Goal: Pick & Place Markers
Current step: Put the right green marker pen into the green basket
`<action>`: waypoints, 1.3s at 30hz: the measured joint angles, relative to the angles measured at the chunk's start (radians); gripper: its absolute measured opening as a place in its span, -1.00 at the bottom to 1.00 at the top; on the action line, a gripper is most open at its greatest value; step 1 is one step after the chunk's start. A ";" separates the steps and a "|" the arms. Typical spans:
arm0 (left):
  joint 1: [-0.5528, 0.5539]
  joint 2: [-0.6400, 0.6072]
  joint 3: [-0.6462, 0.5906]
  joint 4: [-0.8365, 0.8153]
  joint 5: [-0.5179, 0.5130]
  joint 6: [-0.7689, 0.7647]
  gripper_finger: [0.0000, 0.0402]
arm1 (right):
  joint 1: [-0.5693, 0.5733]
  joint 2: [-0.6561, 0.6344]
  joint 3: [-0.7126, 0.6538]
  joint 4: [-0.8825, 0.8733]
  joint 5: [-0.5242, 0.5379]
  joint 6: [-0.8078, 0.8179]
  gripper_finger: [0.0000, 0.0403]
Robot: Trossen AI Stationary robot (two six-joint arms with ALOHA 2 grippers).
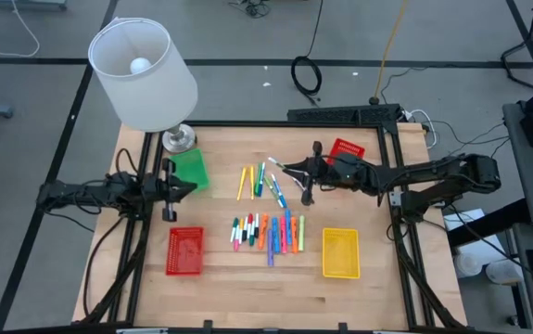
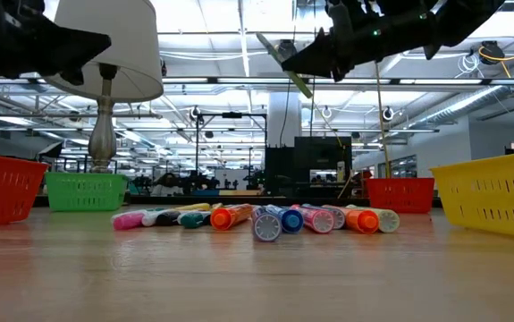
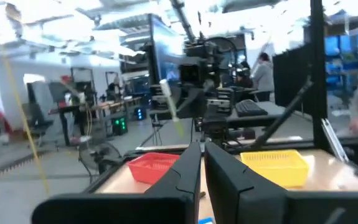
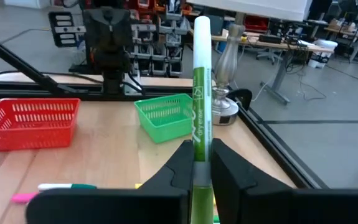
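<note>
Green marker [image 4: 202,93] clamped in right gripper [image 4: 202,163] — left gripper [image 3: 202,163] clenched, empty; four baskets [image 1: 184,250] on table.

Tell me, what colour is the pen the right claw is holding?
Green and white; the marker shows best in the right wrist view.

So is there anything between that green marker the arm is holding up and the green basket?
Nothing visible blocks it. The right gripper holds the green marker in the air, above the markers on the table. The green basket sits beside the lamp, close to the waiting left gripper.
</note>
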 joint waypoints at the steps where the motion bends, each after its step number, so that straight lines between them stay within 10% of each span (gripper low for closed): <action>1: 0.003 0.025 0.000 0.020 -0.018 -0.037 -0.85 | 0.000 0.000 0.000 0.005 -0.004 0.000 -0.88; 18: 0.038 0.808 0.148 0.563 -0.130 -0.084 0.12 | 0.042 0.001 0.000 0.043 -0.129 -0.021 -0.88; 30: 0.049 1.259 0.578 0.578 -0.037 0.083 0.26 | 0.052 0.001 0.000 0.087 -0.127 -0.049 -0.88; 39: 0.053 1.337 0.686 0.572 -0.001 0.109 0.26 | 0.052 0.001 0.000 0.096 -0.129 -0.063 -0.88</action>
